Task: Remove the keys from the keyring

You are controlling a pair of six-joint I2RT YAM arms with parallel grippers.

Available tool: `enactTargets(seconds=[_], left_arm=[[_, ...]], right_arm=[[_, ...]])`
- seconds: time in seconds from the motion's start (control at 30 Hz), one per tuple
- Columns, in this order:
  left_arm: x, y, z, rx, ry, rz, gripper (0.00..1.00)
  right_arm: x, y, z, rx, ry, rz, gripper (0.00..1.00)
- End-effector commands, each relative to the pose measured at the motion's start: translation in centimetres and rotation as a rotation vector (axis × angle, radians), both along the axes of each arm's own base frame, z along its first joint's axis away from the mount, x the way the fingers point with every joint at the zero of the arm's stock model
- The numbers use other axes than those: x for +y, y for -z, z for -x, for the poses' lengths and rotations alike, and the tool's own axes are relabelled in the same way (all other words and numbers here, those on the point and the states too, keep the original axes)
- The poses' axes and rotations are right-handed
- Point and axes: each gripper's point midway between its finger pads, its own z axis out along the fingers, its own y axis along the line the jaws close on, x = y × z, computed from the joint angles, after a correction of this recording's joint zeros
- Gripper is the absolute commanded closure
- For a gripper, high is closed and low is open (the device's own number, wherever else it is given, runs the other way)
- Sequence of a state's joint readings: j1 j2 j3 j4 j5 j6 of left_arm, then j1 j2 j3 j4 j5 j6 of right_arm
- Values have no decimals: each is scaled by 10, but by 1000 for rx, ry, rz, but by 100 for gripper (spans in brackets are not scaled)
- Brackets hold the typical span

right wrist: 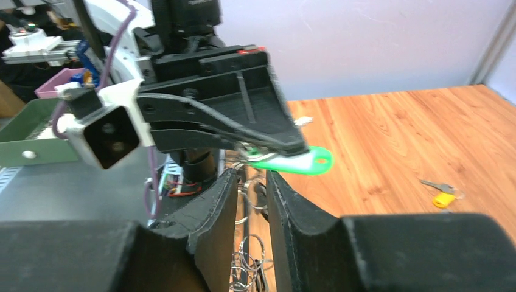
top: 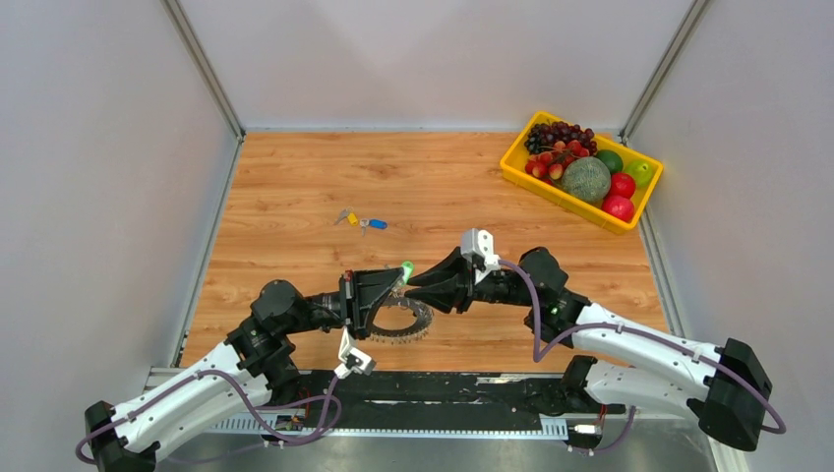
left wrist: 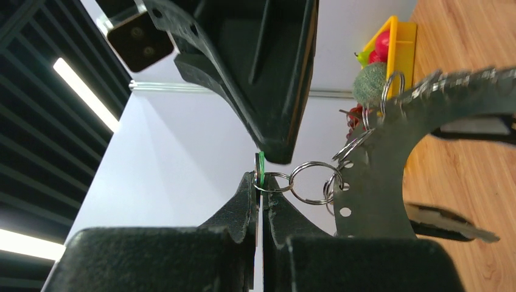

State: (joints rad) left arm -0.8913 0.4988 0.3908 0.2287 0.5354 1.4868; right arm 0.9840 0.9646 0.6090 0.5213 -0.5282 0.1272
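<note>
Progress: late. At ten o'clock on the wooden table (top: 295, 177), two keys lie off the ring: one yellow-headed metal key (top: 351, 218) and one blue-headed metal key (top: 377, 224), just beside each other. A silver scrap by the yellow one is too small to name.

My left gripper (left wrist: 261, 185) is clamped on one green-headed key (right wrist: 298, 162), lifted off the table. That key is not yet free: a chain of small steel split rings (left wrist: 310, 182) links it to the large flat metal keyring strung all round with small empty split rings, which hangs at five o'clock from the green head. One keyring; its small split rings are too many and too crowded to count.

My right gripper (right wrist: 251, 175) meets the left tip to tip. Its jaws stand nearly together with ring wire in the gap; I cannot tell if they pinch it.

One yellow plastic crate of fruit (top: 561, 200) sits at two o'clock, well apart.

Judgement: most of the work is done; only the green-headed key is left to free.
</note>
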Motion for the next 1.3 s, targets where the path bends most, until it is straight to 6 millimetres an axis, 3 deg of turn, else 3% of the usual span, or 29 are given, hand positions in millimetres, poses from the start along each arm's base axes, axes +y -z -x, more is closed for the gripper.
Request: enactTargets(seconds=[0.0,0.57,0.7,0.83,0.93,0.97,1.07,1.27], left_arm=[[2,-32,16,-58,63,77,100],[-1,-39,15,-59,73,93,100],[-2,-39,5,-19,35,95,100],[-3,-29,-11,55,-35,31,100],[-3,-10,-20,138,-80,-48,100],[-2,-12,-21,163,-87,-51,100],[2,12,-28,292,-141,-132,100],[16,24,-36,678,-271,-47,100]], right_arm=[[-4,-16,-29,-91,129,-63,71],[-4,13,-59,-77,158,-16,74],[-8,22,-56,-49,153,3,73],[-26,24,-54,-36,198,23,67],[-38,29,-47,-38,206,45,63],[-43,28,-45,-41,213,43,62],[-52,34,-42,-27,236,50,62],[-62,30,-35,-29,245,34,61]])
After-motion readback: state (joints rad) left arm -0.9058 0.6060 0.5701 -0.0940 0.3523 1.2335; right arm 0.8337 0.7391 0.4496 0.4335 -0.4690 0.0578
